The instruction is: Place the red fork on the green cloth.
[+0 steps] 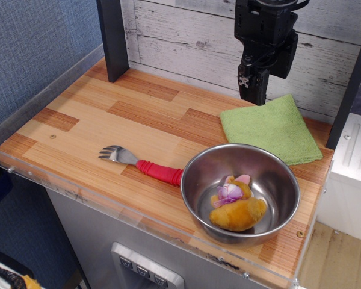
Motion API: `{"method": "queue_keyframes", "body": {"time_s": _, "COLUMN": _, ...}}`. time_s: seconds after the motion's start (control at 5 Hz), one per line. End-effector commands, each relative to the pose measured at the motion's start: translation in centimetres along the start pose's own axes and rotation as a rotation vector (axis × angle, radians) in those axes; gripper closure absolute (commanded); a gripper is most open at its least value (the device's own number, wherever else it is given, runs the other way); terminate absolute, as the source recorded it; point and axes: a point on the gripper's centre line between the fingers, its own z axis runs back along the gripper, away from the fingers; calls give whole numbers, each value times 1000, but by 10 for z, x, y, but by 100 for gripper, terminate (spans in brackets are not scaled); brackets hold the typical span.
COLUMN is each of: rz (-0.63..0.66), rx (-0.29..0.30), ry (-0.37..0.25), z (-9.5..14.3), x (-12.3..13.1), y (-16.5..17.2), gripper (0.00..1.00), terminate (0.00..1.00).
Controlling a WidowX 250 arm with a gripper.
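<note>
The red fork (158, 171) lies flat on the wooden tabletop near the front. Its silver tines point left and the end of its red handle touches the steel bowl. The green cloth (271, 129) lies flat at the back right, just behind the bowl. My black gripper (253, 96) hangs in the air above the cloth's back left corner, far from the fork and holding nothing. Its fingers overlap from this angle, so I cannot tell whether they are apart.
A steel bowl (195, 162) at the front right holds a small brown plush toy (237, 208). A clear raised lip edges the table. A black post (113, 39) stands at the back left, before a plank wall.
</note>
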Motion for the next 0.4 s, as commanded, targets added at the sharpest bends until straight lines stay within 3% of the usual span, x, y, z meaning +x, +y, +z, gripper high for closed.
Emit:
{"method": "queue_keyframes", "body": {"time_s": 0.0, "rz": 0, "rx": 0, "ry": 0, "z": 0, "x": 0, "y": 0, "gripper": 0, "terminate": 0}}
{"method": "queue_keyframes", "body": {"time_s": 0.2, "rz": 78, "rx": 18, "ry": -38, "z": 1, "x": 22, "y": 25, "gripper": 0, "terminate": 0}}
